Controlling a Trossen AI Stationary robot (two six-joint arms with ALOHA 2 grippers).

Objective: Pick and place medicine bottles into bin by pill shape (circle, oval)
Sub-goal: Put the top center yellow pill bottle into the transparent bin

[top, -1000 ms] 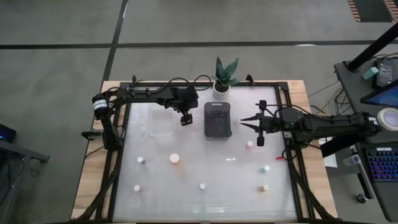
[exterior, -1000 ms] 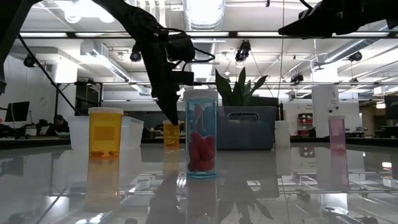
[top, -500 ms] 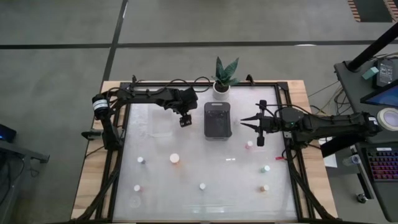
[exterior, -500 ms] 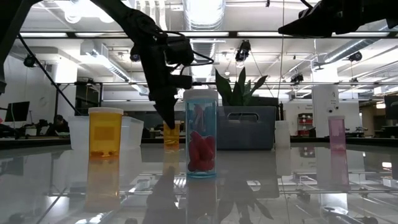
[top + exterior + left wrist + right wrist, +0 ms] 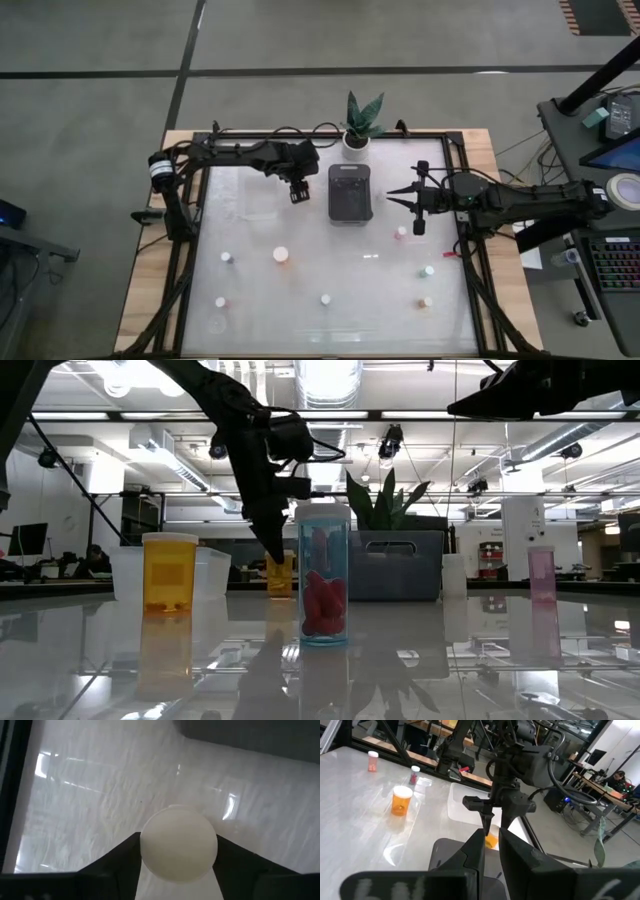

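My left gripper (image 5: 297, 190) points steeply down just left of the dark bin (image 5: 350, 192), shut on an orange medicine bottle (image 5: 281, 573) whose white cap (image 5: 178, 842) fills its wrist view. My right gripper (image 5: 392, 196) hangs shut and level above the table, right of the bin, touching nothing. More medicine bottles stand upright on their bases across the near half: a wide orange one (image 5: 281, 254), a clear one with red pills (image 5: 325, 298), a pinkish one (image 5: 401, 232) and others (image 5: 227, 256) (image 5: 428, 270). My left gripper pinches the orange bottle at its white cap (image 5: 150, 851), one finger on each side. The fingers (image 5: 485, 827) come from above, slanting down. The bottle stays upright, its base (image 5: 281, 593) on the table.
A potted plant (image 5: 360, 122) stands at the far edge behind the bin. Clear plastic containers (image 5: 465, 805) sit left of my left gripper. Two more bottles (image 5: 220, 301) (image 5: 425, 301) stand near the front corners. A dark frame (image 5: 190, 250) runs around the table.
My left gripper has narrowed its fingers onto the orange bottle's cap while the arm stays where it was. The bottle remains upright on the table.
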